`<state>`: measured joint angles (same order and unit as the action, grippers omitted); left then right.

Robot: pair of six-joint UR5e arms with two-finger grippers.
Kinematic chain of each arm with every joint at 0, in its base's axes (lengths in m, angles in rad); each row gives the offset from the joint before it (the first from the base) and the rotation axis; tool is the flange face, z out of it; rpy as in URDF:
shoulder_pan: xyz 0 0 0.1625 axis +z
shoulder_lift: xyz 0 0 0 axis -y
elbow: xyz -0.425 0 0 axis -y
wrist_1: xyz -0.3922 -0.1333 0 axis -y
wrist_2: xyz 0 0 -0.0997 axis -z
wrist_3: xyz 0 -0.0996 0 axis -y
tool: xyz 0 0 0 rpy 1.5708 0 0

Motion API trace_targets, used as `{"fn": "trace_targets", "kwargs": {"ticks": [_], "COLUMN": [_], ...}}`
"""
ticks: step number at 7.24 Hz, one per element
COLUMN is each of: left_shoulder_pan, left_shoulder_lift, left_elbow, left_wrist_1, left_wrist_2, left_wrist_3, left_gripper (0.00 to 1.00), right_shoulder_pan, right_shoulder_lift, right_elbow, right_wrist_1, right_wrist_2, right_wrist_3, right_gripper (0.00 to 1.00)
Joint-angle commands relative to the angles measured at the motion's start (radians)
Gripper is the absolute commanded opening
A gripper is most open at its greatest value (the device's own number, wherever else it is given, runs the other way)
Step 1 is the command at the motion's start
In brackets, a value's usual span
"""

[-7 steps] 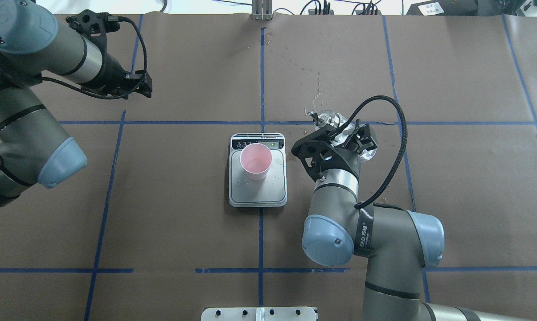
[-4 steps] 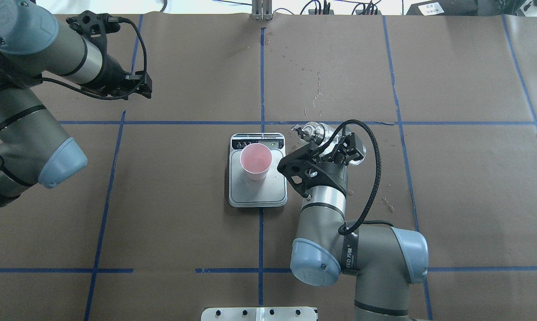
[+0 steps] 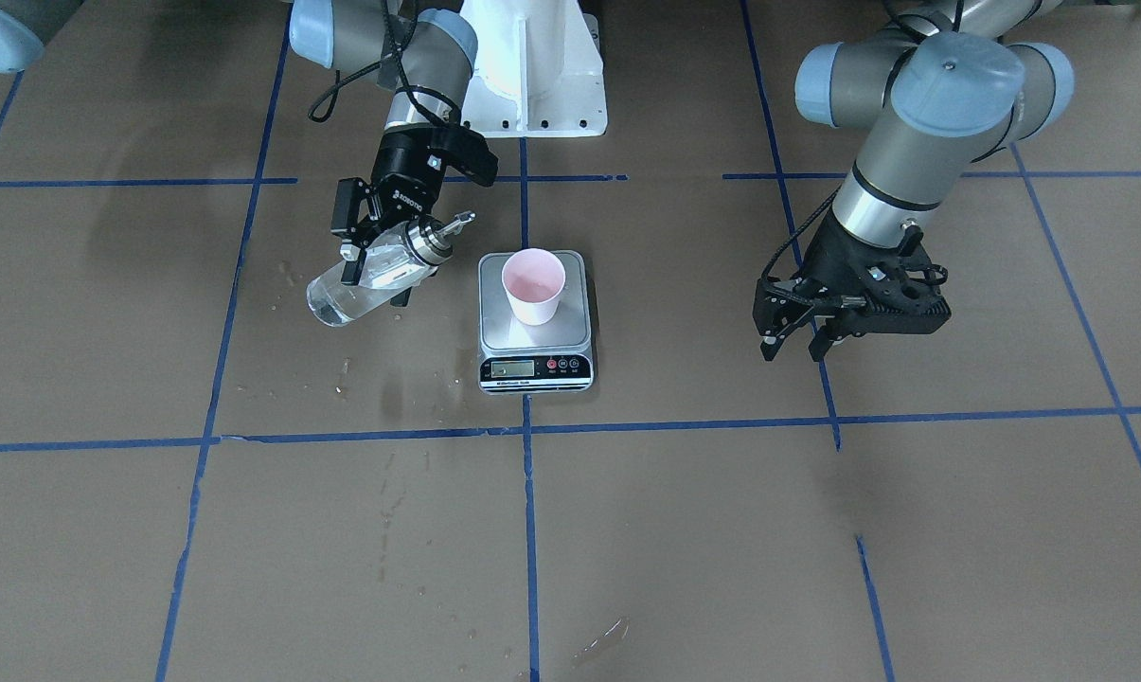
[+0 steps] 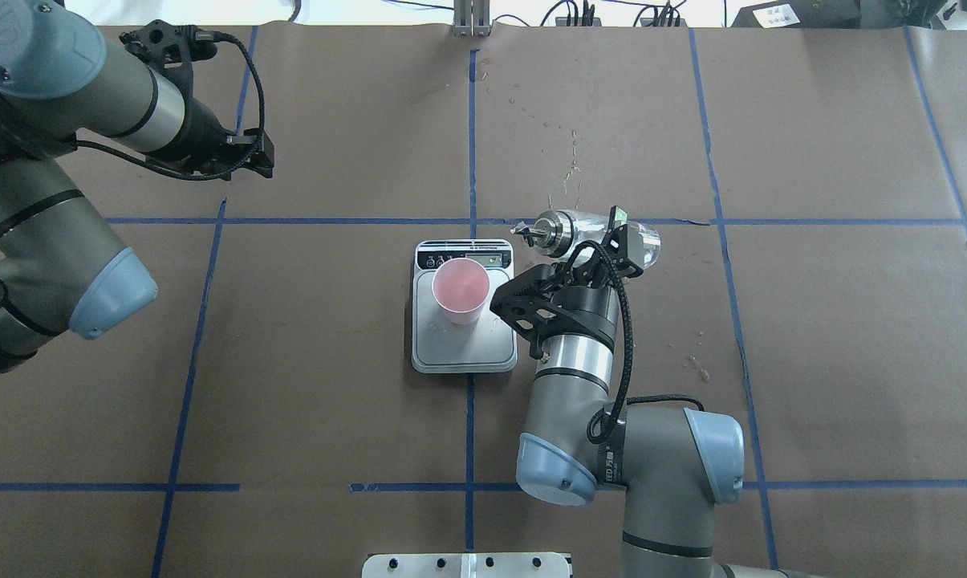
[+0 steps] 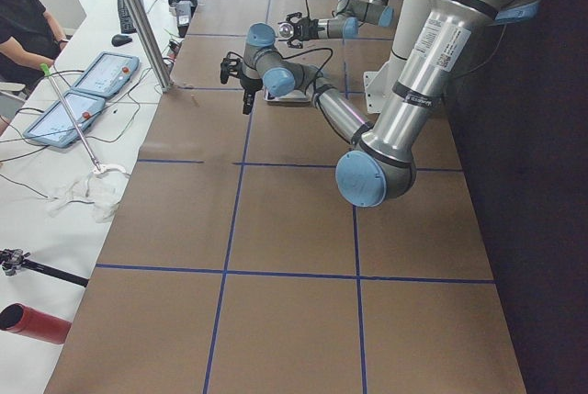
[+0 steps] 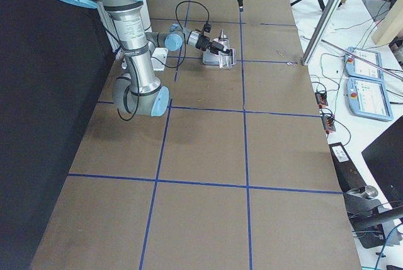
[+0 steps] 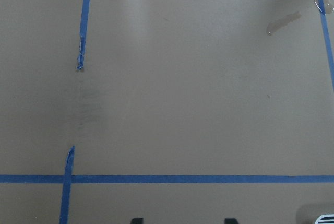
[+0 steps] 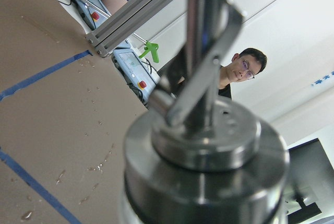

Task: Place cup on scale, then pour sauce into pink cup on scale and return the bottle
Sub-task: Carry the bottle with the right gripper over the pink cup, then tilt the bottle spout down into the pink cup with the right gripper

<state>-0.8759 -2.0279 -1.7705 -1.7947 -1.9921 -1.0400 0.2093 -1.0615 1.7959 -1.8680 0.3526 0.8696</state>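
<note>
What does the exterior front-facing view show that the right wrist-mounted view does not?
Only front-facing: the cup standing on the scale, the open left hand, and the right hand holding the tilted bottle. Only wrist-mounted: a person beyond the table. Both: the bottle's silver cap, the brown table with blue tape, and drops.

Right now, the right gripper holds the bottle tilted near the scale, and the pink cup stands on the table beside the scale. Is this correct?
Not entirely. The cup stands on the platform of the scale, not beside it; the exterior front-facing view shows this clearly. The rest is correct: the right gripper holds the bottle tilted near the scale.
</note>
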Motion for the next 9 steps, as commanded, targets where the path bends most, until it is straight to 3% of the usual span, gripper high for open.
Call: {"fn": "trace_targets", "kwargs": {"ticks": [1,2,9], "left_shoulder_pan": [0.000,0.000,0.000], "left_shoulder_lift": [0.000,0.000,0.002], "left_elbow": [-0.004,-0.004,-0.006], "left_wrist_1": [0.000,0.000,0.002], "left_wrist_2": [-0.002,-0.002,-0.010], "left_wrist_3": [-0.002,-0.002,-0.005], "left_gripper": [0.61,0.61,0.61], "right_shoulder_pan": [0.005,0.005,0.004], "right_shoulder_lift": [0.003,0.006,0.031], "right_elbow": [-0.016,-0.023,-0.044], "right_wrist_1": [-0.025,-0.067,-0.076], "right_wrist_2": [-0.067,-0.089,-0.130], "right_wrist_3": [-0.043,-0.067,-0.242], "right_gripper": [0.00,0.00,0.00]}}
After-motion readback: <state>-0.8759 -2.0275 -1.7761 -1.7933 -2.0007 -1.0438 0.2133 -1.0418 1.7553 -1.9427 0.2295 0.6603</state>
